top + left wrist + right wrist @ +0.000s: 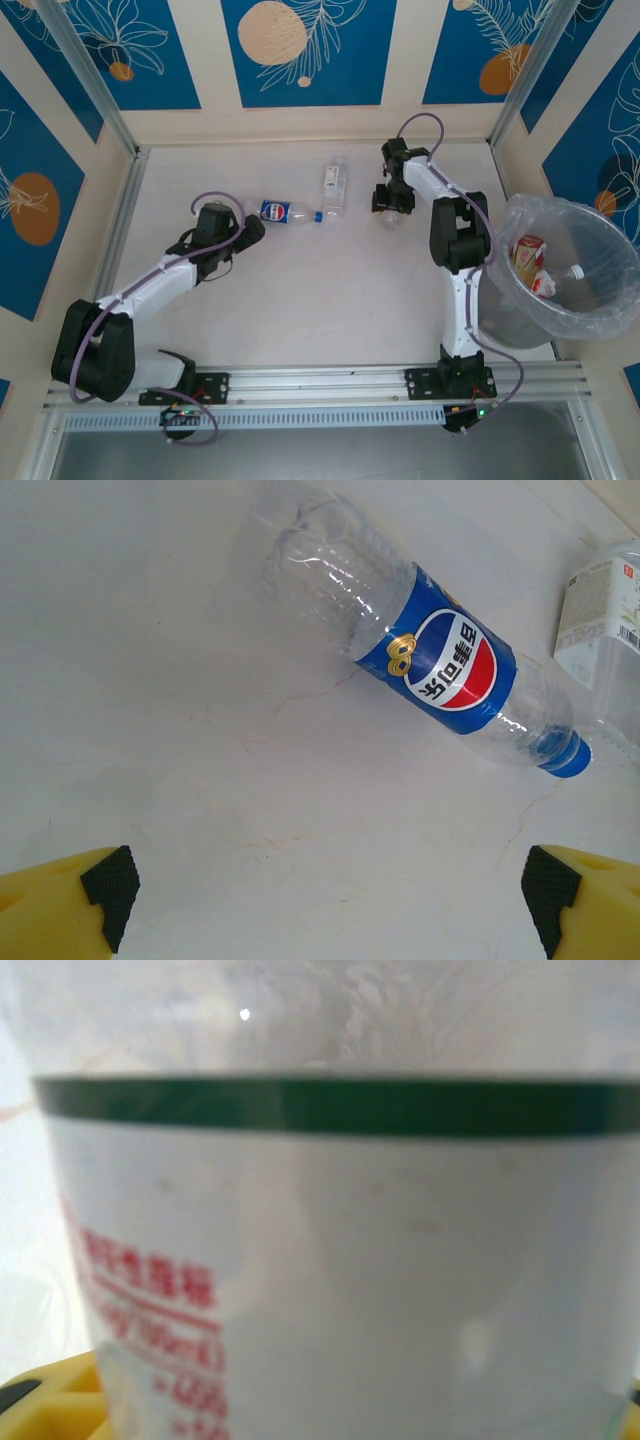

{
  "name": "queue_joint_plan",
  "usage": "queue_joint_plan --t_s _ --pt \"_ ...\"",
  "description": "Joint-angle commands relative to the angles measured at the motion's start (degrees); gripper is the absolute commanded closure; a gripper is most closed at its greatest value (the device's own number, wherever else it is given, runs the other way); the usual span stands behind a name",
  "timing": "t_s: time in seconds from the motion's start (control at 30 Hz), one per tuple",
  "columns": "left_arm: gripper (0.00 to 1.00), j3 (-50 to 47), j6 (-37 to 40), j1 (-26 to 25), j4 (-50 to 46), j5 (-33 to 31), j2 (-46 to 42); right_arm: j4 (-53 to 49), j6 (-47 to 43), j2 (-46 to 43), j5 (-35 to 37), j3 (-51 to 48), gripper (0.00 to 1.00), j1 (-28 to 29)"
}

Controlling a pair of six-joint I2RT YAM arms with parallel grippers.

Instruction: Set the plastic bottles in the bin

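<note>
The bin (520,300) stood at the right side of the table, close to your right arm's base, so that arm could reach it easily. It already held a red-and-yellow-labelled bottle (527,255) and a white-capped bottle (572,272).

Well left of the bin and a little farther out, you had the left gripper (330,895) low over the table with its jaws spread wide. The black pads (105,885) sat at the two bottom corners of the wrist view, and the opening faced the Pepsi bottle (440,665). That bottle lay on its side just past the fingers, untouched, with its blue cap pointing toward the bin. I judge you were lining up to close across its clear body.

Farther out again and nearer the bin, the right gripper (393,200) pointed down at the table. Its wrist camera had a green-banded bottle (330,1260) right up against the lens, between the yellow fingers. I could not tell whether those jaws had closed on it or merely straddled it.

Farthest from you, about as far left of the bin as the Pepsi cap, a white-labelled bottle (335,187) lay on the table with its near end just beside that cap, waiting its turn.
</note>
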Motion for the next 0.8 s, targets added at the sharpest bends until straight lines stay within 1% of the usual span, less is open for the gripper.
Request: queue_joint_plan --t_s 0.0,0.23,0.37,0.47,0.77 --pt "0.0 -1.37 -0.81 0.69 -0.19 0.39 -1.67 3.0 -0.19 -6.92 -1.02 -5.78 0.45 1.12" --pt "0.0 -3.15 -1.49 0.67 -0.24 0.4 -3.89 3.95 0.03 -15.76 -0.91 -20.39 0.45 3.93" --pt "0.0 -3.34 -1.66 0.61 -0.39 0.75 -4.38 4.38 0.66 -18.08 -1.82 -24.75 0.43 4.95" --pt "0.0 -3.3 -1.7 0.62 -0.34 1.14 -4.24 4.74 1.73 -17.31 -1.22 -24.24 0.36 5.01" --pt "0.0 -3.56 -2.12 0.7 -1.31 0.39 -5.17 3.14 2.21 -7.22 0.1 -14.26 0.28 4.71"
